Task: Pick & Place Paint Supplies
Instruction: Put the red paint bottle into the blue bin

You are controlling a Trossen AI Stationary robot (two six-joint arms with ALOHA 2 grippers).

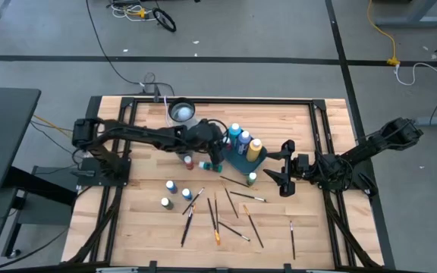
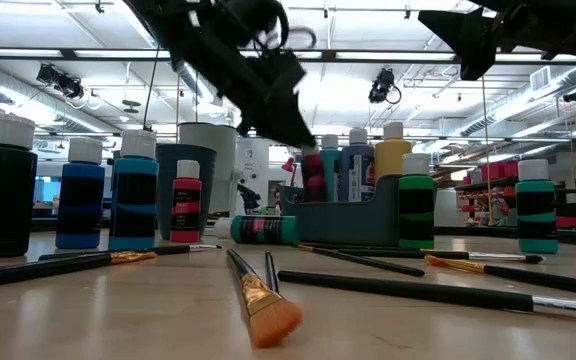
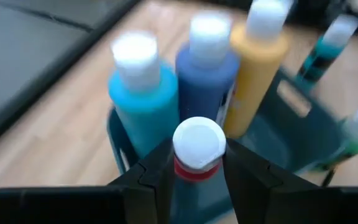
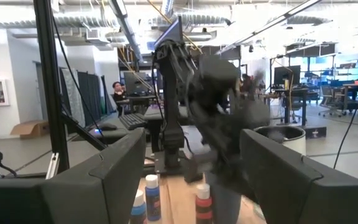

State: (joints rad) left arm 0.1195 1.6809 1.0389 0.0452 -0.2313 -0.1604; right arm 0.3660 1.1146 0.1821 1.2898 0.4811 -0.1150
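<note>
Red bottle (image 3: 196, 163) seemingly between left gripper (image 3: 194, 180) fingers

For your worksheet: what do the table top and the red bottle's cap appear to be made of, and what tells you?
Table top: looks like pale wood, matte; parallel plank seams and grain show.
Red bottle's cap: probably smooth white plastic, with a soft sheen and a moulded round edge.
</note>
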